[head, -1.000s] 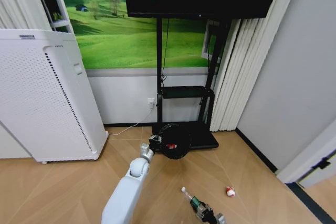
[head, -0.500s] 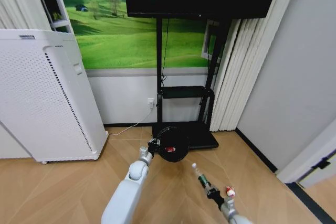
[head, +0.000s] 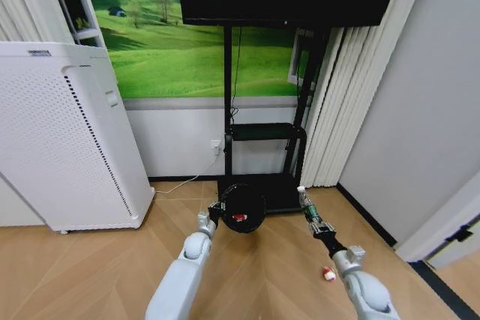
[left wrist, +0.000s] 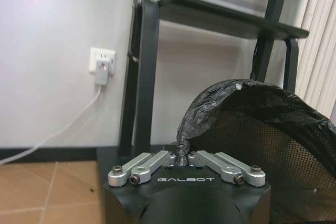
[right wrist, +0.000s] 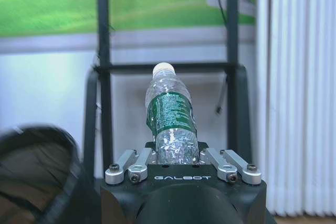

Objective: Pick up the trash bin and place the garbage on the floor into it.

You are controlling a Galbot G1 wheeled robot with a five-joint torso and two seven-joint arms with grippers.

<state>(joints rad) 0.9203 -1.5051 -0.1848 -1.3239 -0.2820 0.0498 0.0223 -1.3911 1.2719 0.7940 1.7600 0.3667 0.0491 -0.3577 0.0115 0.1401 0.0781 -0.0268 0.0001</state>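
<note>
Left gripper [left wrist: 182, 162] pinches the rim of the trash bin [head: 242, 208], a black mesh basket lined with a crinkled black bag, tipped mouth-forward above the floor [head: 112, 271] with something red inside. Right gripper [right wrist: 177, 157] clamps a clear bottle [right wrist: 170, 116], green label, white cap, raised just beside the bin.

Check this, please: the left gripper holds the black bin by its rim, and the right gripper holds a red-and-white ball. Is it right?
Not quite. The right gripper holds a bottle with a green label and white cap, as the right wrist view shows. The left gripper does hold the black bin by its rim.
</note>
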